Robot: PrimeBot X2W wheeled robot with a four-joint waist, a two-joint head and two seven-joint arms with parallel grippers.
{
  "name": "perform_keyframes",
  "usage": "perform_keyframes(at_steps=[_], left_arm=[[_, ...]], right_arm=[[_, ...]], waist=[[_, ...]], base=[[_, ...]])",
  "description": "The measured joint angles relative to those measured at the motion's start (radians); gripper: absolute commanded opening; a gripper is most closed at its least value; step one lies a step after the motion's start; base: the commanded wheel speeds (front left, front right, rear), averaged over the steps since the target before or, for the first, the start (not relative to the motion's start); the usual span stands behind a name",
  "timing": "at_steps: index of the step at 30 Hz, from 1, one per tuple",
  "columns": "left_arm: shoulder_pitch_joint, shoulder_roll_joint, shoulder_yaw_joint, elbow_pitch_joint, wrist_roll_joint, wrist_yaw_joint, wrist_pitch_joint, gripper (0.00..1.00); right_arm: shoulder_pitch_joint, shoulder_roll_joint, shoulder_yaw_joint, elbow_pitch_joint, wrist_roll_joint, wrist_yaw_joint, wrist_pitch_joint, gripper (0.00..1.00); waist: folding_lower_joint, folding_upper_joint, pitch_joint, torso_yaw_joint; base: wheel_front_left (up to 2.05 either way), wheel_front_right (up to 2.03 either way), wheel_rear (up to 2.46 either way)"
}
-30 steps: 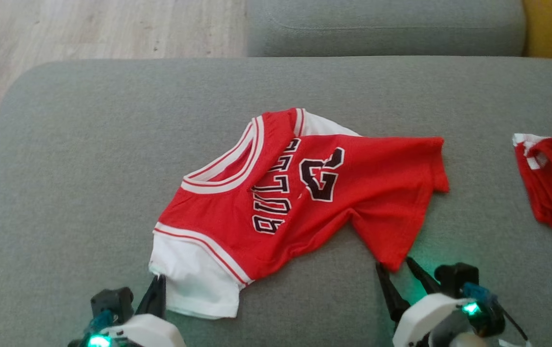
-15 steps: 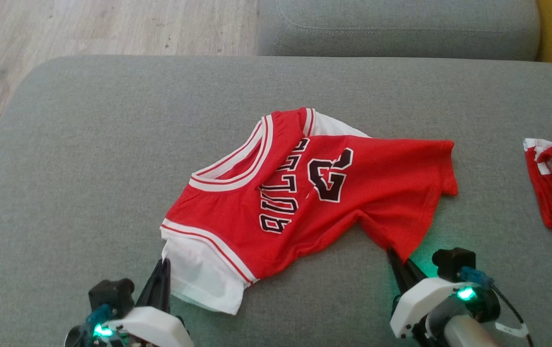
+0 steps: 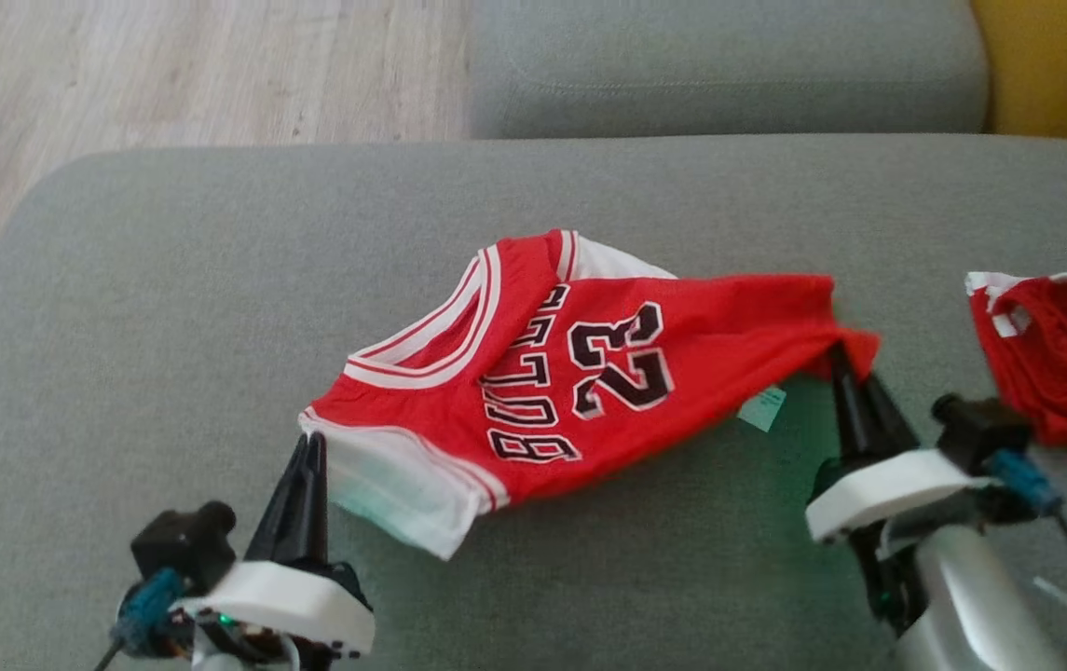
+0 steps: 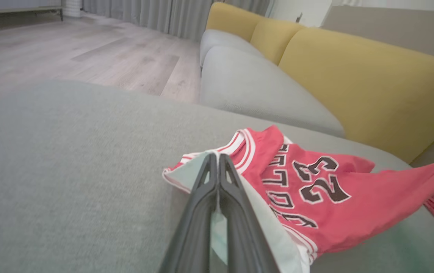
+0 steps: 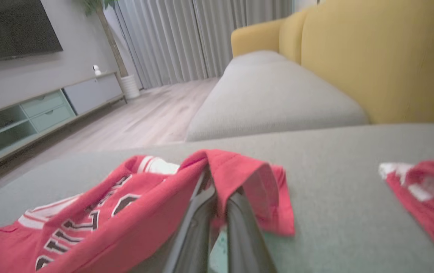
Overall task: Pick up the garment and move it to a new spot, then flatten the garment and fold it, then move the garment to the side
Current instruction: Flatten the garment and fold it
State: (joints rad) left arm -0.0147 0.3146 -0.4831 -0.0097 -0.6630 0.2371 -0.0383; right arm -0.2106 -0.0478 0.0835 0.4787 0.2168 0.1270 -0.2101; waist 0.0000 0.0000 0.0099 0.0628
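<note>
Red jersey (image 3: 608, 373) stretches mid-frame in the head view over the grey sofa cushion (image 3: 170, 280), my left fingers (image 3: 300, 503) pinching its white sleeve, my right fingers (image 3: 859, 415) its red hem. Left wrist view, bottom centre: clamped on white cloth; right wrist view: clamped on red. Pick-up looks begun to me; moving, flattening, folding and setting aside remain.
</note>
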Motion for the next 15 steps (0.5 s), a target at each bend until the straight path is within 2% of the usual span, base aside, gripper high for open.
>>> perform_keyframes(at_steps=[13,15], left_arm=[[-0.073,0.074,0.039,-0.283,0.039,0.011,0.01,0.0],[-0.081,0.085,0.042,-0.308,0.049,0.011,0.015,0.0]], right_arm=[[0.064,0.001,-0.131,-0.516,-0.051,0.0,0.13,0.0],[0.065,0.001,-0.138,-0.554,-0.053,0.0,0.142,0.0]], waist=[[-0.0001,0.0,-0.053,-0.052],[-0.0001,0.0,-0.055,-0.055]], base=[[0.0,0.0,0.0],[0.0,0.0,0.0]])
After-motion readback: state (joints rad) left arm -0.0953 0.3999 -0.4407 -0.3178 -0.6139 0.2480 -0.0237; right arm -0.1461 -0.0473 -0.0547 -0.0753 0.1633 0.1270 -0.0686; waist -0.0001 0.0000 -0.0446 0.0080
